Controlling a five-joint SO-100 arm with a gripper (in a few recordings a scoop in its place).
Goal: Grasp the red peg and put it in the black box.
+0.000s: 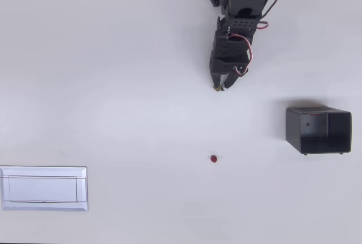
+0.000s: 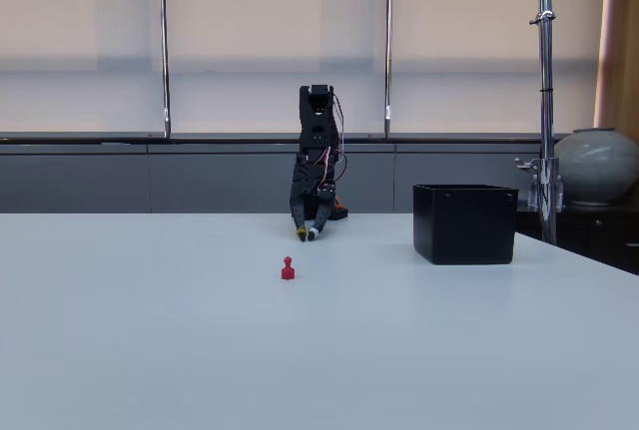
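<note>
The red peg [image 1: 214, 158] is tiny and stands upright on the white table [image 1: 141, 85], alone near the middle; the fixed view shows the red peg [image 2: 288, 268] in front of the arm. My gripper [image 1: 220, 87] points down at the table behind the peg, well short of it, with its fingertips a small gap apart and nothing between them. In the fixed view the gripper [image 2: 308, 235] hangs just above the tabletop. The black box [image 1: 318, 130] sits open-topped to the right, and it looks empty. It is the black box [image 2: 465, 222] right of the arm in the fixed view.
A flat white-grey tray [image 1: 44, 188] lies at the left edge of the overhead view. In the fixed view a metal pole [image 2: 545, 101] and a round grey vase [image 2: 597, 166] stand behind the table at the right.
</note>
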